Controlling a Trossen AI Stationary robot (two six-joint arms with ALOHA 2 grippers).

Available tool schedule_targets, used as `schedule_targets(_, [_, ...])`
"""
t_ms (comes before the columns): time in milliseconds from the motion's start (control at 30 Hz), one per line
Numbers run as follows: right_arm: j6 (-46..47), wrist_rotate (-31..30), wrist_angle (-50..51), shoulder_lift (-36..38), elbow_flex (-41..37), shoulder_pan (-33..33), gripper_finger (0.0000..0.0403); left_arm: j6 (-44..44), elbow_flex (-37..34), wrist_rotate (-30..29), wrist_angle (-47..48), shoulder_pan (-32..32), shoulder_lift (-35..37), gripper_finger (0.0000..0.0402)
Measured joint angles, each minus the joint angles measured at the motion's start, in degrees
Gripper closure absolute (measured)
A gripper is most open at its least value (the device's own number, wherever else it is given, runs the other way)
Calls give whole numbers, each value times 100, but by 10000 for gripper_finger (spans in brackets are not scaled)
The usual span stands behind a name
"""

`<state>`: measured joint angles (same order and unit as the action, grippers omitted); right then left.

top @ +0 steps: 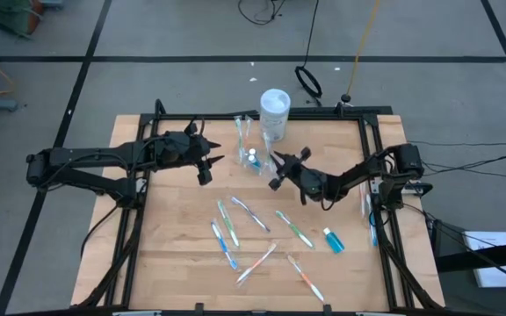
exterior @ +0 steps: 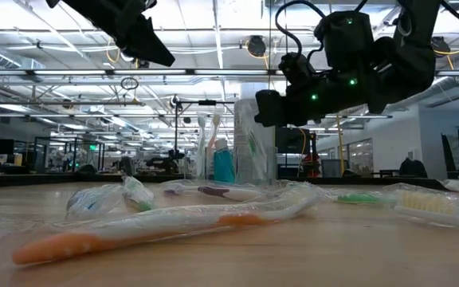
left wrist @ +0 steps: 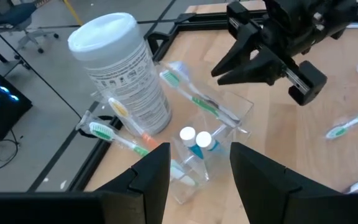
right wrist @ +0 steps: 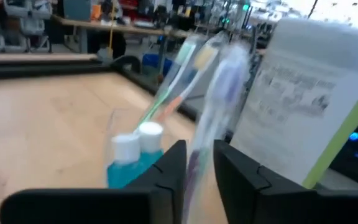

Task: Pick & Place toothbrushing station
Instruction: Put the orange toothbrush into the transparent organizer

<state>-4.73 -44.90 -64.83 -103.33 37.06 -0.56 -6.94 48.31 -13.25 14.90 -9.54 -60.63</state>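
The toothbrushing station (top: 253, 161) is a small clear holder standing upright on the table's far middle. It holds blue tubes with white caps (left wrist: 197, 140) and wrapped toothbrushes (left wrist: 197, 102) that stick out of its top. It also shows in the right wrist view (right wrist: 114, 127). My left gripper (top: 207, 161) hovers open just left of it; in its wrist view (left wrist: 197, 180) the holder lies beyond the gap. My right gripper (top: 276, 171) hovers open just right of it. In the right wrist view (right wrist: 197, 168), a wrapped toothbrush (right wrist: 219, 93) stands in line with the gap.
A tall white-capped cylindrical container (top: 274, 112) stands right behind the holder at the table's far edge. Several wrapped toothbrushes (top: 235, 228) and a blue tube (top: 332, 239) lie loose on the near half of the table. A black frame (top: 372, 149) borders the table.
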Motion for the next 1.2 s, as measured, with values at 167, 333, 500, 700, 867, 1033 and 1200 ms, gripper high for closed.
schedule_targets(167, [-5,-5,410,-9,0,165,287,75,0,34,0,-2,-1,229])
schedule_targets(333, [-664,-26,548,163,-2,438,247,121,0,35,1,0,-1,229])
schedule_targets(500, [-735,-169,1602,839,0,682,212,127,0,40,2,-2,0,229])
schedule_targets(700, [437,-149,4161,2126,2,872,189,125,0,135,5,0,0,229])
schedule_targets(867, [2140,-130,6710,3204,1,898,187,125,0,135,7,0,-1,229])
schedule_targets(1033, [3972,911,8883,4082,0,680,195,61,0,137,7,-1,-1,229])
schedule_targets(1200, [4818,1940,10096,4311,0,469,205,-48,0,139,4,-2,0,229])
